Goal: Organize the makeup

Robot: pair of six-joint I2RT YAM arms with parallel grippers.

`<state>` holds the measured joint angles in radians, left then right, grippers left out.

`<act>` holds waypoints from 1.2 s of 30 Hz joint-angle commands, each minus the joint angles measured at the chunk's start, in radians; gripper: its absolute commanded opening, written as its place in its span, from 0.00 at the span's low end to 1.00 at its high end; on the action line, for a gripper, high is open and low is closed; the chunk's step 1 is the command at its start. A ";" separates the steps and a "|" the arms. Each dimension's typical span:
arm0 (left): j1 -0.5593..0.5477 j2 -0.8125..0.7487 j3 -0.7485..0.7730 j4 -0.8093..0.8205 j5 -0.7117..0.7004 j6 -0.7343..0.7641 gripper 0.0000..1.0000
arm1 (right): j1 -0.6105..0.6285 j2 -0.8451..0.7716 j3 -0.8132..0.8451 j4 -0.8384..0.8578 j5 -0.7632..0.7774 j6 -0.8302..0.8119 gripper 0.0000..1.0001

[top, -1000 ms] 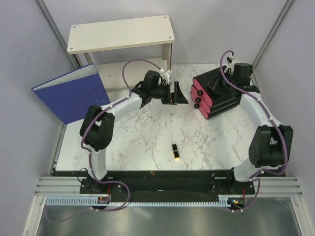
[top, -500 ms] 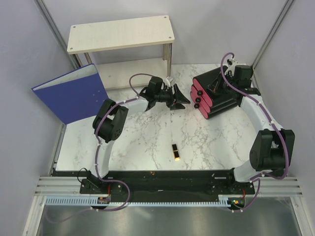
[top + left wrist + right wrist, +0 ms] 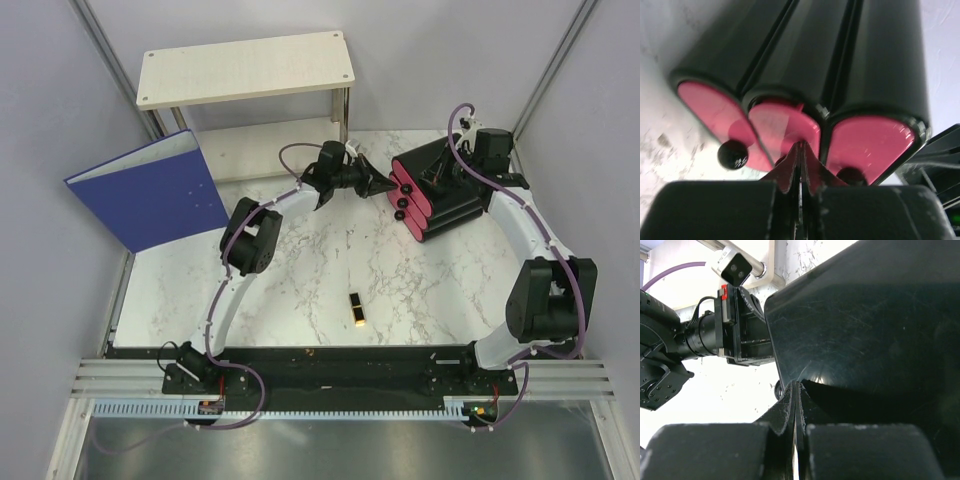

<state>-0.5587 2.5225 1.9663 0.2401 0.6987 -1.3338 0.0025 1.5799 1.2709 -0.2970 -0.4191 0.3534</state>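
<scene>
A black-and-gold lipstick (image 3: pixel 355 310) lies alone on the marble, near the front middle; no other makeup shows. The black organizer (image 3: pixel 447 200) lies at the back right with its pink drawers (image 3: pixel 404 195) facing left. My left gripper (image 3: pixel 385 183) is shut, its tips (image 3: pixel 801 146) against the middle pink drawer (image 3: pixel 785 125). That drawer's knob is mostly hidden behind the left finger. Round black knobs (image 3: pixel 732 154) show on the outer drawers. My right gripper (image 3: pixel 438 175) rests shut on the organizer's black top (image 3: pixel 865 330), tips (image 3: pixel 796 385) at its edge.
A blue binder (image 3: pixel 150 190) leans at the back left. A pale wooden shelf (image 3: pixel 245 68) stands behind it, its post close to the left arm's wrist (image 3: pixel 737 325). Grey walls close in both sides.
The left arm has swung right to the organizer's drawer fronts and its gripper has gone from open to shut. The right gripper has stayed on the organizer.
</scene>
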 commanded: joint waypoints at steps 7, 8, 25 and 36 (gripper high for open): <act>-0.024 0.096 0.174 0.007 -0.010 -0.113 0.02 | -0.024 0.129 -0.067 -0.314 0.112 -0.044 0.00; -0.023 0.087 0.140 0.022 -0.011 -0.114 0.02 | -0.025 0.135 -0.061 -0.315 0.111 -0.044 0.00; -0.010 -0.146 -0.279 0.039 -0.094 -0.042 0.51 | -0.024 0.109 -0.067 -0.315 0.112 -0.044 0.00; -0.046 -0.053 -0.245 0.056 -0.106 -0.156 0.61 | -0.025 0.086 -0.080 -0.315 0.115 -0.042 0.00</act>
<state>-0.5831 2.4462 1.6894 0.3012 0.6250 -1.4395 -0.0174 1.5951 1.2873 -0.2928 -0.4088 0.3553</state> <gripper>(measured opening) 0.610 0.006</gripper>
